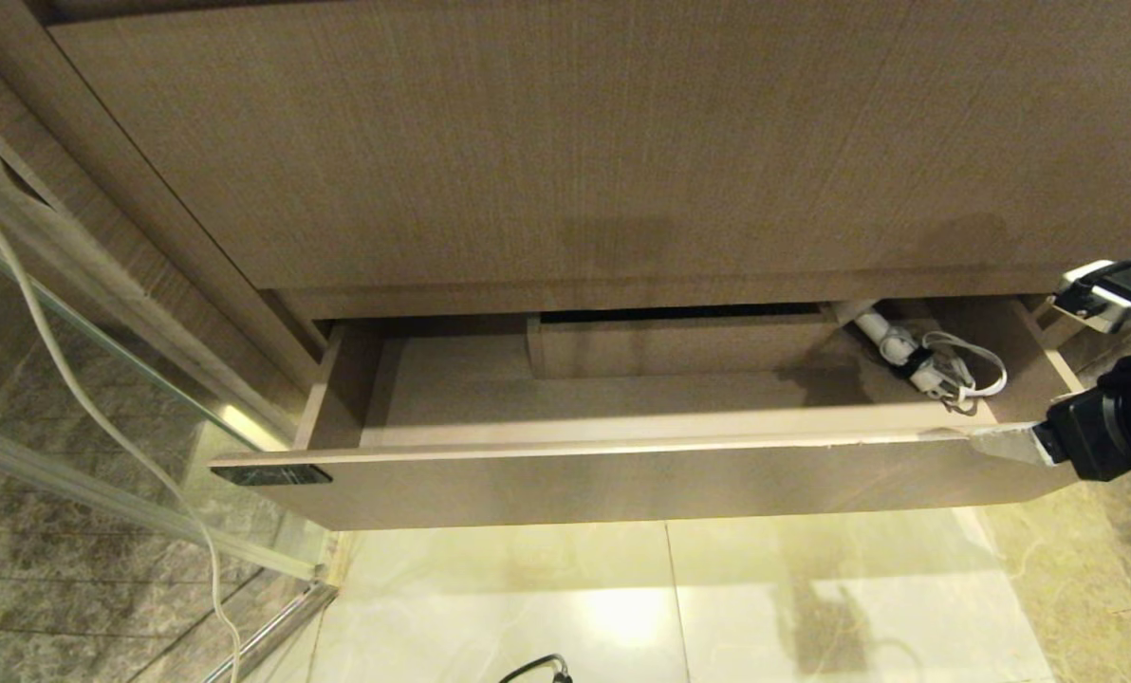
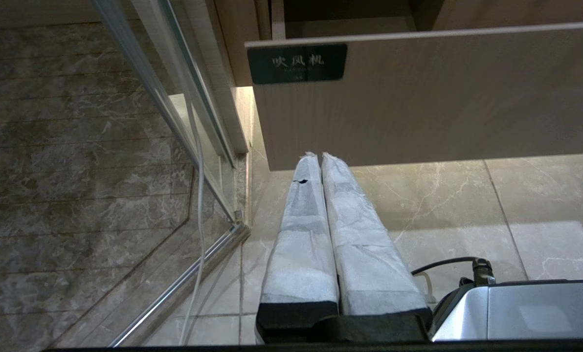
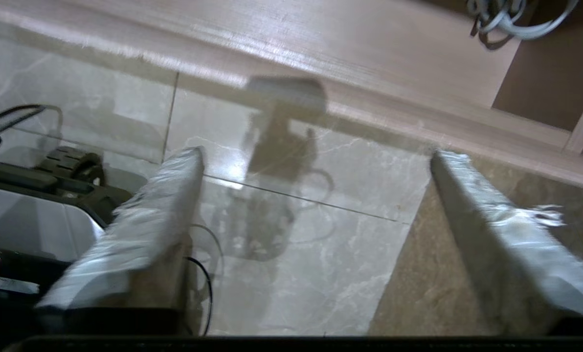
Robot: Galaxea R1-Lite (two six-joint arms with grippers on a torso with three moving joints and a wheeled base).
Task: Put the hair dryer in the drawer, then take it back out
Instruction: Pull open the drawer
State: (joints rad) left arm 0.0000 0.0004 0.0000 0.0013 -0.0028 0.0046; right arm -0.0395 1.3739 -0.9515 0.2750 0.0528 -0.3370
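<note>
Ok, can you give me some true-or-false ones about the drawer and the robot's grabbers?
1. The drawer is pulled open. True.
2. The hair dryer lies in the drawer's left end. False: it lies at the right end, near the back, with its bundled cord beside it.
3. The right gripper has its fingers spread apart with nothing between them. True.
4. The left gripper is holding the drawer front. False: its fingers are pressed together, below the front and not touching it.
5. The dark label sits at the drawer front's right corner. False: it is at the left corner.
</note>
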